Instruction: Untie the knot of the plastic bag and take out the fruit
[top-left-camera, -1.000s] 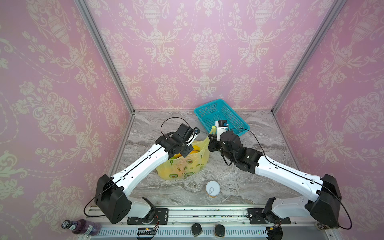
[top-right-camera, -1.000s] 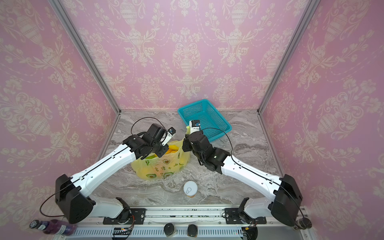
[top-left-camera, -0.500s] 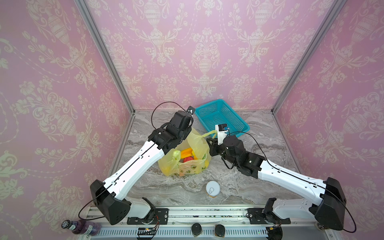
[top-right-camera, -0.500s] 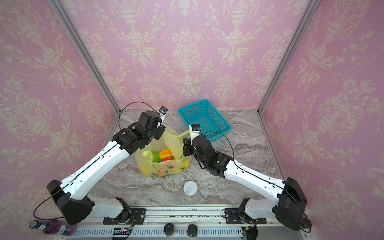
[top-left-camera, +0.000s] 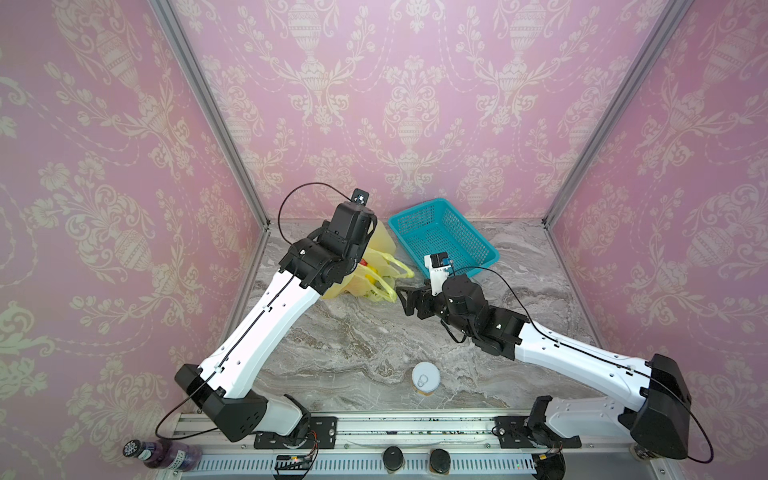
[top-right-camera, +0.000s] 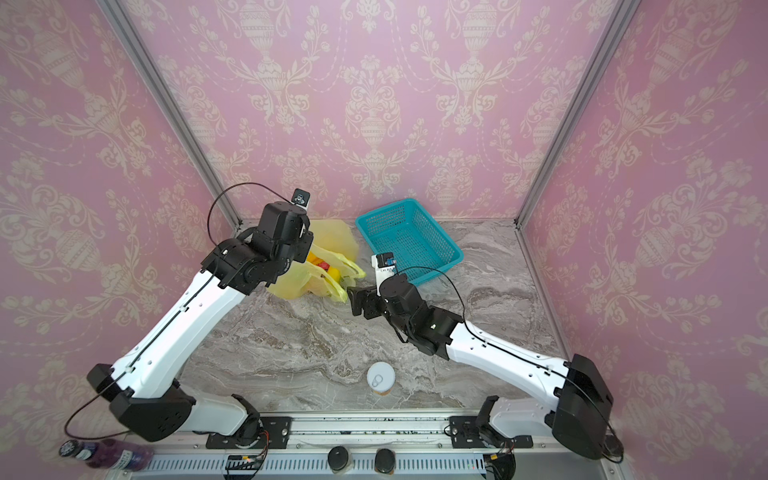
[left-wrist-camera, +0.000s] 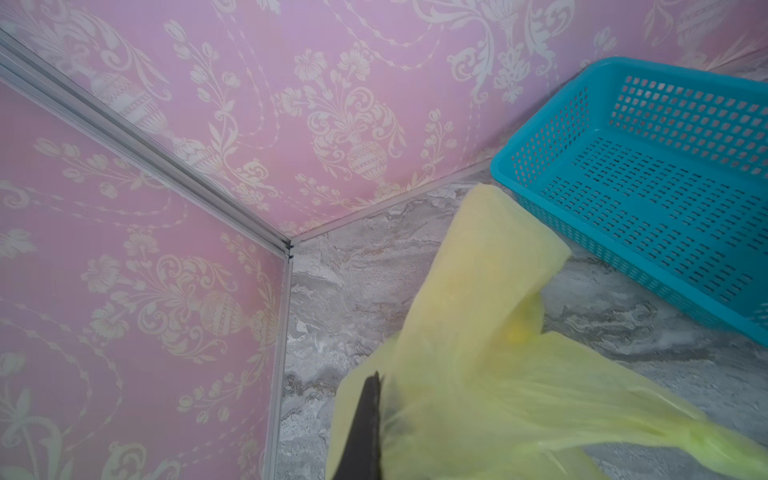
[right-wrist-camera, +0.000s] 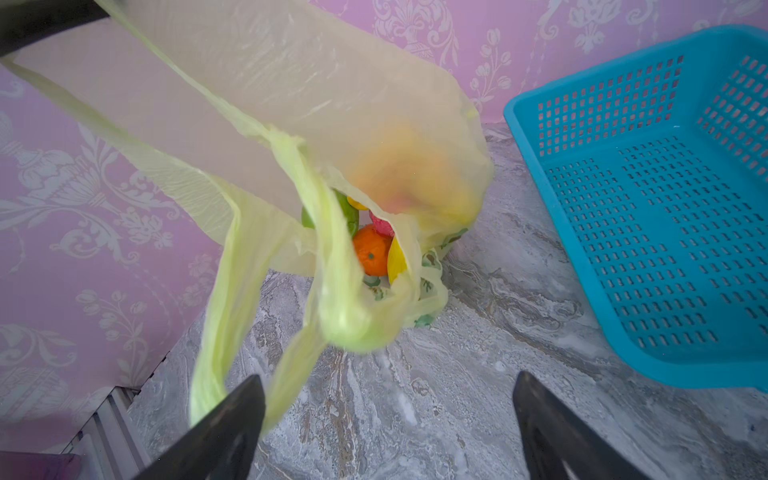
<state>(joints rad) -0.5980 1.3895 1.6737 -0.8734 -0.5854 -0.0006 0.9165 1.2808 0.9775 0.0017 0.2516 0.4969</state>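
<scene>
Plastic bag (top-left-camera: 382, 262) sits on the bench (top-left-camera: 353, 340) toward the back-left corner, fruit (right-wrist-camera: 372, 253) inside it. Basket (top-left-camera: 417, 210) is just right of the bag, near the back edge. Can (top-left-camera: 426, 376) stands near the front edge, about mid-width, well apart from both.

Thin translucent crinkly plastic bag (right-wrist-camera: 332, 83); perforated hard plastic basket (right-wrist-camera: 644, 228); smooth marbled stone-look table (right-wrist-camera: 478, 353); matt patterned wallpaper (left-wrist-camera: 249, 104)

The plastic bag (right-wrist-camera: 311, 83), translucent yellow-green, rests on the tabletop (right-wrist-camera: 478, 332) with its mouth gaping; the fruit (right-wrist-camera: 372, 251) (orange, green, red, yellow) sits inside.
</scene>
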